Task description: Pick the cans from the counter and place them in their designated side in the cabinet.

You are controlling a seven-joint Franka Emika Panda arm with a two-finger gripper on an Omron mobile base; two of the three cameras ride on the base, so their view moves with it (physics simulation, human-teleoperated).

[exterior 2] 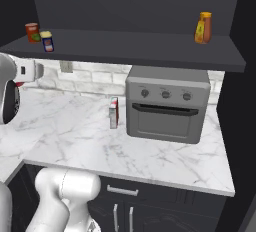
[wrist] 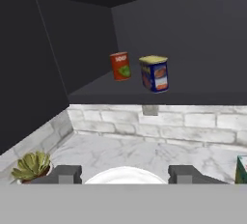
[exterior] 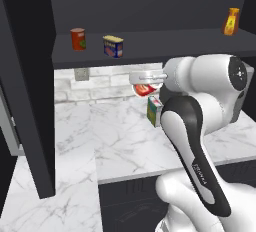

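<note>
Claw [wrist: 124, 175] grasping red can [exterior: 143, 90]; above and beyond claw, cabinet [exterior: 150, 43] shelf holds yellow-topped tin [wrist: 155, 73], orange-red can [wrist: 120, 65].

shelf [exterior: 150, 46]: soup can [exterior: 78, 39], boxy tin [exterior: 113, 46], orange bottle [exterior: 231, 21] | counter [exterior 2: 75, 136]: carton [exterior 2: 114, 112], oven [exterior 2: 166, 103]

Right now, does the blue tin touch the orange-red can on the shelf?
Apart. The hand view shows dark cabinet between the blue tin and the orange-red can.
</note>
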